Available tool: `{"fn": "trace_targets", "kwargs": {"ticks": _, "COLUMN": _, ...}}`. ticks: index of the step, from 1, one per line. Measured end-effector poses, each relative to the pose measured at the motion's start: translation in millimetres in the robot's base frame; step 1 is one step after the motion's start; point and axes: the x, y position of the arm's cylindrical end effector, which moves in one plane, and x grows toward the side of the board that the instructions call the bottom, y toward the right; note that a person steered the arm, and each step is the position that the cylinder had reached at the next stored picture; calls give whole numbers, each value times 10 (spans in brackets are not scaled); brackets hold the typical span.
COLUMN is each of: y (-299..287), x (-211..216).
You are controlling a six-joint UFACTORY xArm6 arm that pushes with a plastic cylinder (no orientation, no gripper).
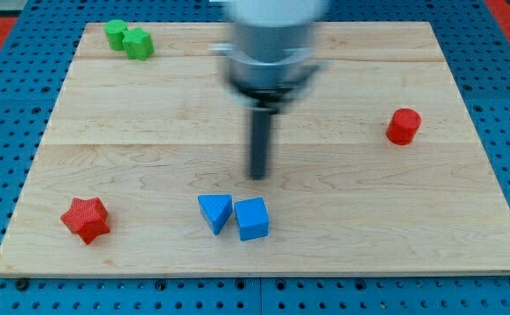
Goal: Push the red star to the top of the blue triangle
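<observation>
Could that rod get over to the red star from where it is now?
Probably yes. My tip is above the board just behind the blue cube, and the board between the blue triangle and the red star at lower left holds no blocks.

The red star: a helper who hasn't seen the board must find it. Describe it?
Start at the wooden board's bottom-left corner. The red star lies just inside it, alone, left of the blue triangle. The other red block, far right, is rounded, not pointed.
</observation>
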Motion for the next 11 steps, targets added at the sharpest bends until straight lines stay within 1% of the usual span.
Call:
{"fn": "trace_targets", "kwargs": {"ticks": 1, "y": -1438, "x": 0}}
{"fn": "trace_targets", "kwargs": {"ticks": 2, "y": -2378, "x": 305}}
{"fn": "trace_targets", "kwargs": {"ticks": 3, "y": -2347, "x": 990}}
{"fn": "trace_targets", "kwargs": {"ticks": 5, "y": -1438, "x": 736}}
{"fn": "trace_targets", "kwargs": {"ticks": 6, "y": -1365, "x": 925}}
{"fn": "trace_targets", "kwargs": {"ticks": 7, "y": -1259, "x": 872}}
{"fn": "trace_targets", "kwargs": {"ticks": 8, "y": -1112, "x": 328}}
{"fn": "trace_targets", "kwargs": {"ticks": 9, "y": -647, "x": 57}}
{"fn": "trace_targets", "kwargs": {"ticks": 10, "y": -95, "x": 25}}
{"fn": "trace_targets", "kwargs": {"ticks": 11, "y": -637, "x": 132}}
